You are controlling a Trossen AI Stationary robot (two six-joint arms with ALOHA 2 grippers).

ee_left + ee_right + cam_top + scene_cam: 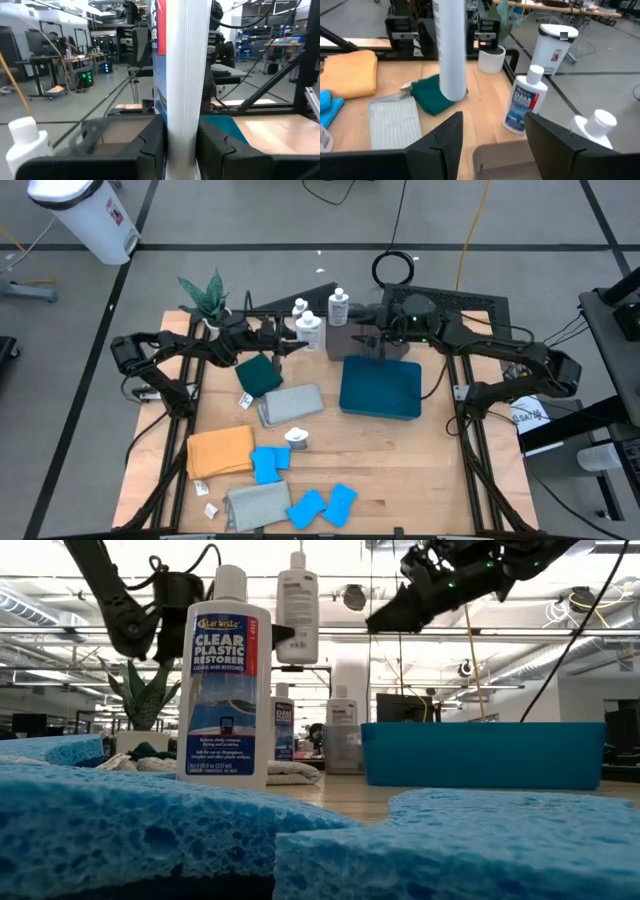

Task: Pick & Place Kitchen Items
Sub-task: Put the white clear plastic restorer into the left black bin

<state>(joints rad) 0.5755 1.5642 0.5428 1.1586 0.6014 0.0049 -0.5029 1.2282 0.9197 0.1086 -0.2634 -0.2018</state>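
Plant (205, 297): back left corner of the counter (400, 470), beside the left arm; a wide swing could clip it
Left end effector (180, 145): clamped on a white bottle (297, 602), lifted clear of the counter; in the left wrist view the fingers (150, 142) pinch the body low down
Held bottle: upright in mid-air between the two arms, just short of the blue bin (380, 388)
Risk, grip: a low, narrow pinch on a smooth bottle could let it tilt or slip if the arm moves fast
Cloths: dark green cloth (260, 374) and a grey cloth (291, 404) lie below the carry path; orange cloth (221, 451) nearer the front
Sponges (268, 463): blue, scattered at the front, untouched
Standing bottles: one (523, 106) near the back, another (338, 307) beside it, one more (297, 439) mid-counter; a dropped bottle could topple them
Right end effector (492, 131): fingers apart and empty, facing the held bottle
Risk, handover: if this is a pass, the right fingers closing off-centre, or the left letting go early, would drop the bottle outside the bin
Blue bin: just right of centre, nothing visible inside
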